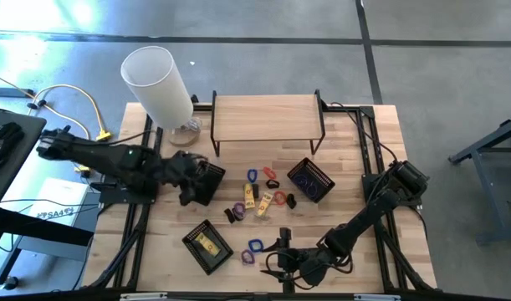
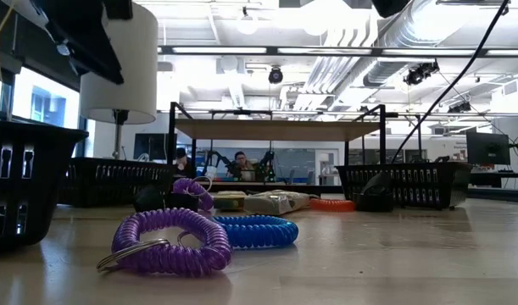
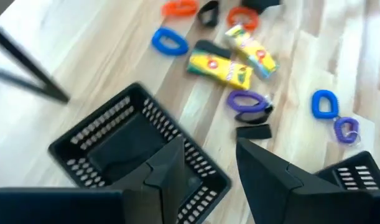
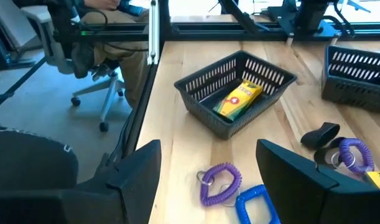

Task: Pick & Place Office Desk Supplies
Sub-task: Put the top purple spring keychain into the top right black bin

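The table (image 1: 355, 163) is pale wood with visible grain. The three baskets (image 1: 310, 180) are black mesh, and one holds a yellow packet (image 4: 238, 99) with red and green print. Loose on the wood lie two more yellow packets (image 3: 219, 68), purple coiled bands (image 4: 219, 182), blue coiled bands (image 3: 168, 42), red-orange bands (image 3: 179, 8) and black clip pieces (image 3: 252, 131). The tall cylinder (image 1: 156, 84) is white. Both arms and their grippers are dark. The shelf (image 1: 266, 118) has a light wood top on black legs.
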Controlling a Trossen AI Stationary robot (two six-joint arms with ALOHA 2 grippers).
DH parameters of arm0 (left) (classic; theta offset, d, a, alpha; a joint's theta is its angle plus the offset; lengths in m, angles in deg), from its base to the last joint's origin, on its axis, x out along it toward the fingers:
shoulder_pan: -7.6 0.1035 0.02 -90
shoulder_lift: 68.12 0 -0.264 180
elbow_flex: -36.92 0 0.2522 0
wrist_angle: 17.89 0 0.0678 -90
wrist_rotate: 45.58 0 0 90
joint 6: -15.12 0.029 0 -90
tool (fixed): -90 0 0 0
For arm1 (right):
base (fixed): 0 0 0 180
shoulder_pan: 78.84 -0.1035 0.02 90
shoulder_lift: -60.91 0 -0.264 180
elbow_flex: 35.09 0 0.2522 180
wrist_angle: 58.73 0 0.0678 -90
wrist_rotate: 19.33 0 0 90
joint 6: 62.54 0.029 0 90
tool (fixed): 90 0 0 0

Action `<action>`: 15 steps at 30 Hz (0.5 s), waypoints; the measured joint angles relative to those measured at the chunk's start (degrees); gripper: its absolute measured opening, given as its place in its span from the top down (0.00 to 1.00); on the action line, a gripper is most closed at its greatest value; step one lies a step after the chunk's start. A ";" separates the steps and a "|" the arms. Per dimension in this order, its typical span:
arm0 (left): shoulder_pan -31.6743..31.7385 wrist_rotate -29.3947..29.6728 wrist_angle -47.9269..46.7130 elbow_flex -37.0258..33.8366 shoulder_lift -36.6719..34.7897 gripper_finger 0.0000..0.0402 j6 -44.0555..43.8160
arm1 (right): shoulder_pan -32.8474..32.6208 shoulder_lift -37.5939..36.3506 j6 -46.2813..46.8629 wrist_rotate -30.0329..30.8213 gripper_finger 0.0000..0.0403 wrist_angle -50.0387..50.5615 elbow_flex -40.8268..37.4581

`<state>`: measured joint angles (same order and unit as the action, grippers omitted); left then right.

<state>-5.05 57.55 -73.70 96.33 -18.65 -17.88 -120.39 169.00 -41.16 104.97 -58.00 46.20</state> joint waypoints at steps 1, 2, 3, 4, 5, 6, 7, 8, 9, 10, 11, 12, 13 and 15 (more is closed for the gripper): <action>-2.05 1.40 0.67 -0.07 0.10 0.65 0.02 | 0.05 0.00 0.05 -0.05 0.38 0.14 0.00; -4.11 2.92 2.33 -0.37 0.50 0.65 0.27 | 0.09 0.00 0.05 -0.07 0.38 0.32 0.00; -6.19 4.37 4.70 -0.79 0.84 0.65 1.04 | 0.30 0.00 0.03 -0.10 0.38 0.35 0.00; -8.24 5.60 7.18 -1.34 1.37 0.65 2.41 | 0.41 0.00 0.03 -0.14 0.38 0.36 0.00; -10.00 6.22 9.98 -1.93 2.04 0.65 4.15 | 0.61 0.00 0.01 -0.11 0.38 0.38 0.00; -11.47 6.53 12.74 -2.40 2.88 0.65 6.38 | 0.76 0.00 0.00 -0.13 0.38 0.34 0.00; -12.92 6.57 15.58 -2.68 3.98 0.65 9.00 | 0.91 0.00 -0.02 -0.10 0.38 0.37 0.00; -14.10 6.59 18.09 -2.80 5.14 0.65 11.39 | 1.16 0.00 -0.03 -0.15 0.38 0.39 0.00; -15.12 6.60 20.27 -2.80 6.50 0.65 13.77 | 1.31 0.00 0.01 -0.25 0.38 0.42 0.00; -15.97 6.69 22.77 -2.80 8.06 0.65 16.02 | 1.52 0.00 0.13 -0.50 0.38 0.46 0.00; -16.45 6.73 25.25 -2.80 9.63 0.65 18.22 | 1.68 0.00 0.58 -1.11 0.38 0.48 0.00; -16.73 6.93 27.23 -2.80 11.33 0.65 20.54 | 1.90 0.00 1.14 -1.73 0.38 0.58 0.00; -16.86 7.32 29.08 -2.80 13.25 0.65 22.68 | 2.03 0.00 1.46 -2.24 0.38 0.65 0.00; -16.49 8.29 32.02 -2.80 17.20 0.65 26.04 | 2.26 0.00 2.43 -3.39 0.38 0.65 0.00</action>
<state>-21.54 65.84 -41.68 93.53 -1.45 8.17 -118.13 169.00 -38.73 101.58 -57.35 46.20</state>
